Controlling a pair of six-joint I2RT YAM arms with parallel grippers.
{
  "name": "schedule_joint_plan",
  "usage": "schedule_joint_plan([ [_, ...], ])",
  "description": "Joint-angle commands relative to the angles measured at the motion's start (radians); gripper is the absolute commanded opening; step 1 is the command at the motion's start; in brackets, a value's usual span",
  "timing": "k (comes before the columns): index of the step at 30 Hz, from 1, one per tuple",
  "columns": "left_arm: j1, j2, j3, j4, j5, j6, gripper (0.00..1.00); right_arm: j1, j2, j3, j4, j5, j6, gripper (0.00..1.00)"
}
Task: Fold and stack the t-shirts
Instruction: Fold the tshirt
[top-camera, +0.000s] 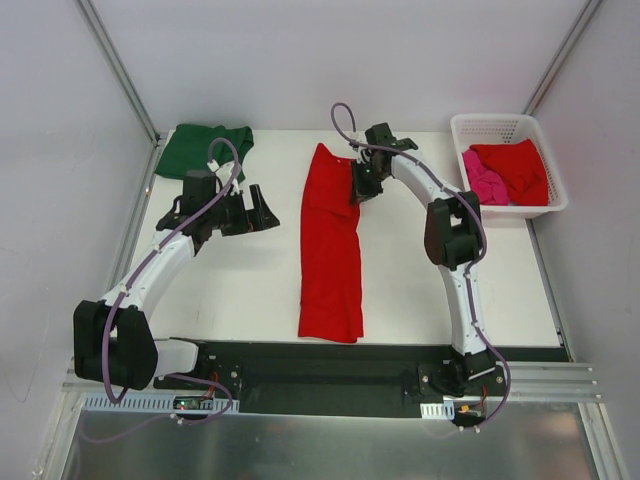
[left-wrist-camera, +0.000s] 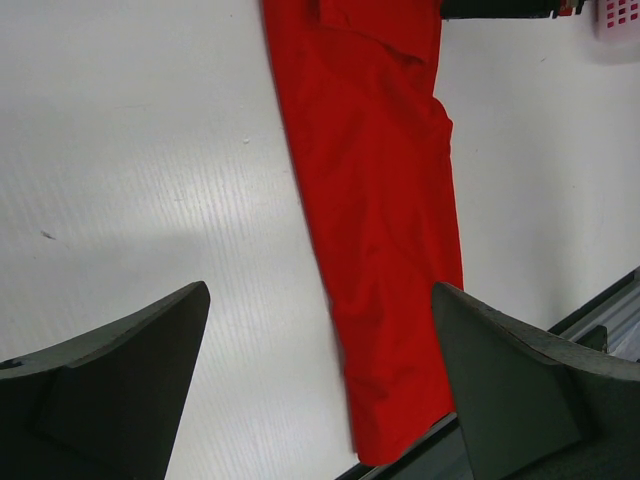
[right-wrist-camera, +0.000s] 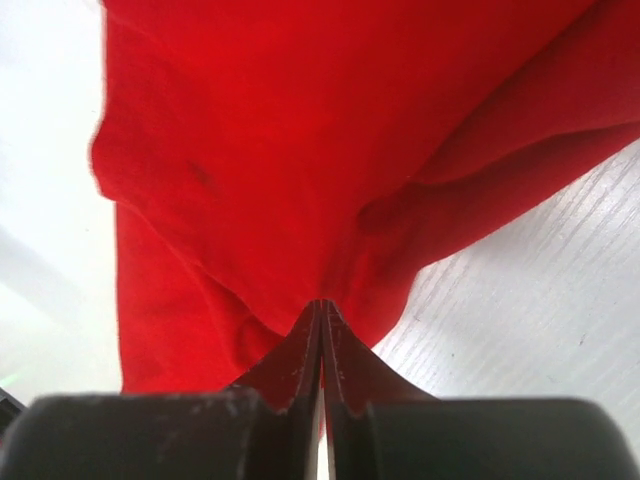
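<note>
A bright red t-shirt (top-camera: 330, 250) lies as a long narrow strip down the middle of the table, and also shows in the left wrist view (left-wrist-camera: 380, 200). My right gripper (top-camera: 358, 190) is at its far right edge, shut on a pinch of the red cloth (right-wrist-camera: 280, 150), which bunches at the closed jaw tips (right-wrist-camera: 322, 305). My left gripper (top-camera: 262, 208) is open and empty, above bare table just left of the strip (left-wrist-camera: 320, 290). A dark green t-shirt (top-camera: 205, 150) lies folded at the far left corner. Another red t-shirt (top-camera: 520, 165) and a pink one (top-camera: 483, 180) lie in the basket.
A white lattice basket (top-camera: 490, 120) stands at the far right corner. A black strip (top-camera: 330, 360) runs along the near table edge, where the red strip's near end reaches it. Grey walls close in the left, far and right sides.
</note>
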Motion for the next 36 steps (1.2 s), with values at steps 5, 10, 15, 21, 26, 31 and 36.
schedule_joint_plan([
  [5,0.009,-0.018,0.001,0.007,-0.016,0.014,0.93,0.019,0.070,0.067,-0.100,0.052,-0.045,0.03],
  [10,0.009,-0.023,0.000,0.007,-0.024,0.014,0.93,0.019,0.123,0.113,-0.128,0.049,-0.044,0.03],
  [15,0.009,-0.025,-0.003,0.007,-0.028,0.014,0.94,0.020,0.142,0.156,-0.156,0.120,-0.045,0.03],
  [21,0.009,-0.021,-0.005,0.007,-0.033,0.015,0.93,0.019,0.148,0.175,-0.174,0.262,-0.059,0.02],
  [26,0.009,-0.018,-0.003,0.009,-0.036,0.014,0.94,0.019,0.147,0.167,-0.159,0.298,-0.071,0.02],
  [31,0.009,-0.028,-0.003,0.007,-0.015,0.014,0.94,0.022,-0.002,0.006,0.011,0.233,-0.082,0.01],
  [36,0.009,-0.077,-0.002,0.007,0.024,0.025,0.95,0.046,-0.226,-0.209,0.183,0.245,-0.062,0.11],
])
